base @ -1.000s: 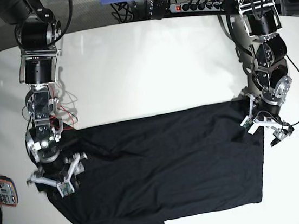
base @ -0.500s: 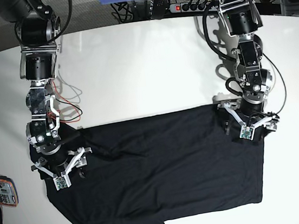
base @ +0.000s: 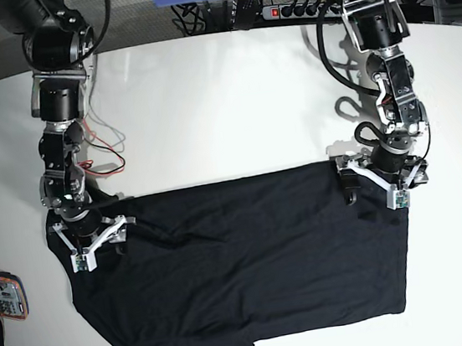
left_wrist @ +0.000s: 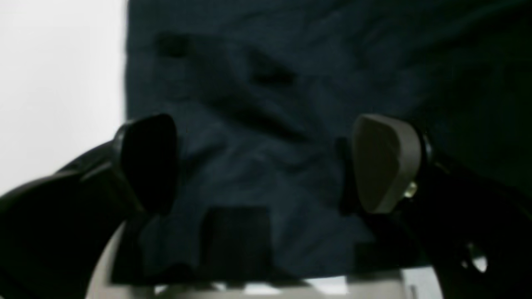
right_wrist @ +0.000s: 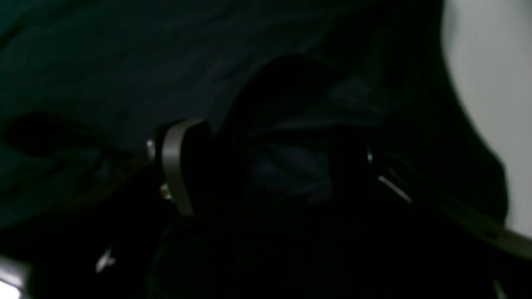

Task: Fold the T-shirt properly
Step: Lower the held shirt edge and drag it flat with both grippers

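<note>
Black T-shirt (base: 250, 263) on white table (base: 223, 106), no readable writing

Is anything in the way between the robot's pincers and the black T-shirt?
Nothing visible is. The left pincer and the right pincer both stand open right over the T-shirt, one at each far corner. In both wrist views only dark cloth shows between the pads.

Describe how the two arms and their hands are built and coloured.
Both arms are black, drum-shaped joints linked by silver brackets. The right arm trails thin red and black wires; the left arm carries a looped black cable. Each hand has pale frames and dark pads.
</note>
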`<state>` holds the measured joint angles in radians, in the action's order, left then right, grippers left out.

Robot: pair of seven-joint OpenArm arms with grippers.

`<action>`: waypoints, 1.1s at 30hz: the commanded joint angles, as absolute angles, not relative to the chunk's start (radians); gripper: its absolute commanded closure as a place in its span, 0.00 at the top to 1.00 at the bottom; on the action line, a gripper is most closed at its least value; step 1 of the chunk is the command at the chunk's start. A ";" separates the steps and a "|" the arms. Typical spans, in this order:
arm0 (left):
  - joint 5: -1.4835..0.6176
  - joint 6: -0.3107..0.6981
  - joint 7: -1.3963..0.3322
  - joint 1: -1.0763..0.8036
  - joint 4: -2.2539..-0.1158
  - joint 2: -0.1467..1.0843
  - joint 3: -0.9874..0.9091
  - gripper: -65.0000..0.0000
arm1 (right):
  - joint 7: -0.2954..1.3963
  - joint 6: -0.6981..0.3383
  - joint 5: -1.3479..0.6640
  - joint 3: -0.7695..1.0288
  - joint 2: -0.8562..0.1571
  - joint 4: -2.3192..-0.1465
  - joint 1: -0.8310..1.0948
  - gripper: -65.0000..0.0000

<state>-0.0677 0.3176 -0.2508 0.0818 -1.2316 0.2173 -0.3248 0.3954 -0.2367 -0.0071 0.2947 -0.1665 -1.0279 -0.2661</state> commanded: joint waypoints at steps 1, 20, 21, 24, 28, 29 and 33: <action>-0.076 0.321 -0.231 0.102 -1.230 0.226 -0.320 1.00 | 0.378 -0.242 -0.016 0.297 -0.171 -1.020 -0.269 0.66; -0.085 0.321 -0.229 -0.082 -1.274 0.271 -0.280 1.00 | 0.317 -0.242 -0.016 0.295 -0.171 -1.119 -0.028 0.66; -0.085 0.321 -0.229 -0.093 -1.283 0.271 -0.278 1.00 | 0.317 -0.242 -0.016 0.295 -0.171 -1.132 -0.016 0.66; -0.085 0.321 -0.229 -0.107 -1.283 0.272 -0.280 1.00 | 0.317 -0.242 -0.016 0.295 -0.171 -1.167 0.010 0.66; -0.085 0.321 -0.229 -0.156 -1.299 0.275 -0.288 1.00 | 0.320 -0.242 -0.016 0.295 -0.171 -1.227 0.064 0.66; -0.085 0.321 -0.229 -0.170 -1.310 0.275 -0.288 1.00 | 0.320 -0.242 -0.016 0.298 -0.171 -1.241 0.074 0.66; -0.085 0.321 -0.229 -0.249 -1.386 0.274 -0.288 1.00 | 0.318 -0.242 -0.016 0.303 -0.171 -1.276 0.131 0.66</action>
<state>-0.1249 0.3130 -0.1547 -0.2321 -1.3876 0.2691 -0.2897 0.2729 -0.2378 -0.0376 0.3012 -0.1635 -1.2755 0.1188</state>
